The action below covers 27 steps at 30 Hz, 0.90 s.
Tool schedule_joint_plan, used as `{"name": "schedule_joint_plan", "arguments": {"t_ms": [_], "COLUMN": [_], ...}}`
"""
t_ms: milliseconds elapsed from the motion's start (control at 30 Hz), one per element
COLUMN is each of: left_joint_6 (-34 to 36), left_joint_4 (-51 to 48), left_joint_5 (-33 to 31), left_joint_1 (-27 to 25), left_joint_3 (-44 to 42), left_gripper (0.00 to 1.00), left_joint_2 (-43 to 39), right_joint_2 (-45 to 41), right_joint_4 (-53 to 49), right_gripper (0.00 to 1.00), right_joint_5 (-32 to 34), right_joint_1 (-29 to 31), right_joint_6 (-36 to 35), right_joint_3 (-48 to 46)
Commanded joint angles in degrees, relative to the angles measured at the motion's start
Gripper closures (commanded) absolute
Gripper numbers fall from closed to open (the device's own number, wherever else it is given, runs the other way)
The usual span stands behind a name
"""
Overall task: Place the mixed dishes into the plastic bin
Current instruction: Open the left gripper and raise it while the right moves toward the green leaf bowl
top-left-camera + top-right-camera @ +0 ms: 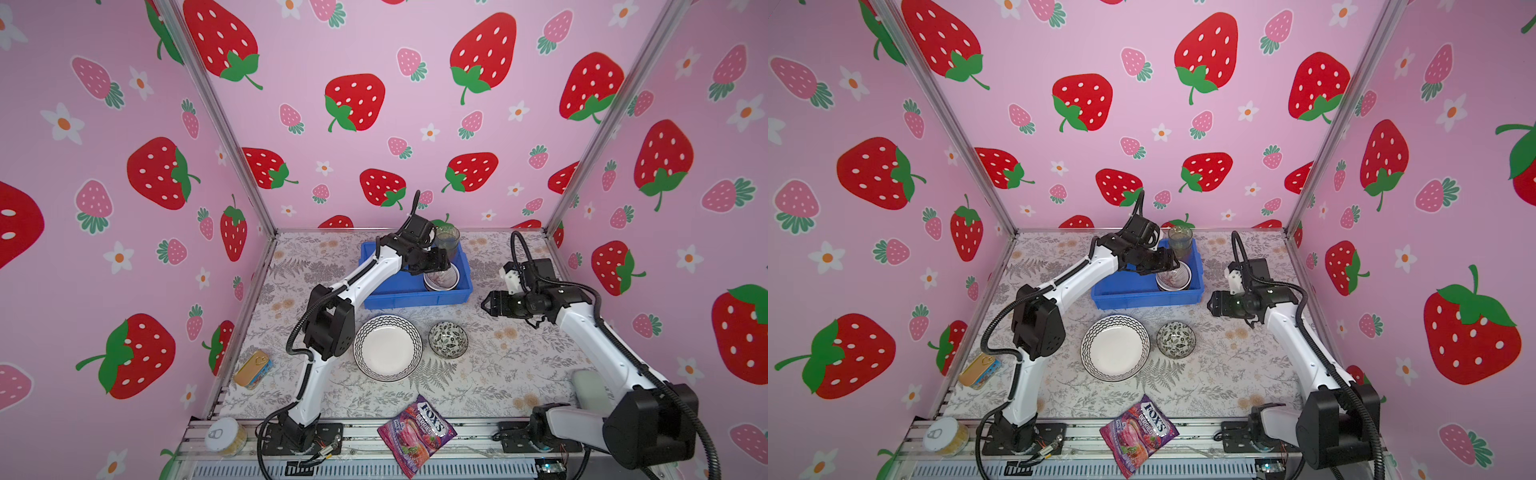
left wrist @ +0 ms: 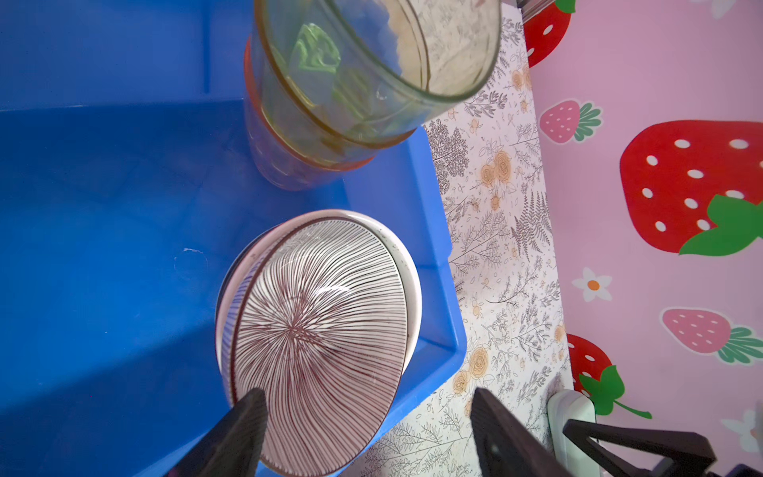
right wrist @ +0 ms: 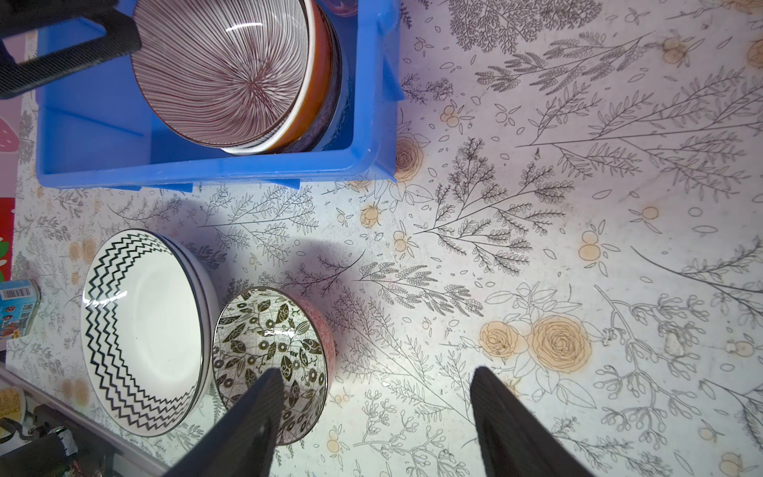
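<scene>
Strawberry walls (image 1: 374, 62) ring the floral tabletop (image 1: 519, 365); left pincer (image 2: 367, 394) gapes above the blue bin (image 1: 415, 297), right pincer (image 3: 375, 371) likewise wide.

White links (image 1: 374, 266), black joints (image 1: 328, 328), ribbed black cables (image 1: 292, 338), black end effectors (image 2: 369, 433) (image 3: 380, 417)

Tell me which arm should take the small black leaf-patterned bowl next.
Right. The right gripper hangs open near the small black leaf-patterned bowl, which its wrist view shows beside one finger. The left gripper is farther off, open over the line-patterned bowl in the bright blue plastic bin.
</scene>
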Motion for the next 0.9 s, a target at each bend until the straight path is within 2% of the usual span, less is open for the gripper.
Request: {"name": "schedule_joint_plan", "arguments": {"t_ms": [0,867], "left_joint_6": [-0.4,-1.6], "left_joint_4": [1.0,6.7], "left_joint_5": [1.0,2.7], "left_joint_1": [-0.1,-0.4], "left_joint_3": [-0.8,-4.5], "left_gripper": [0.2,0.2], "left_joint_2": [0.5,1.7], "right_joint_2": [-0.4,0.7], "right_joint_4": [0.0,0.7], "right_gripper": [0.25,0.25], "right_joint_5": [-0.5,-0.8], "right_joint_1": [-0.3,-0.3], "right_joint_6": [-1.3,-1.4], "right_joint_3": [-0.6,-0.8]}}
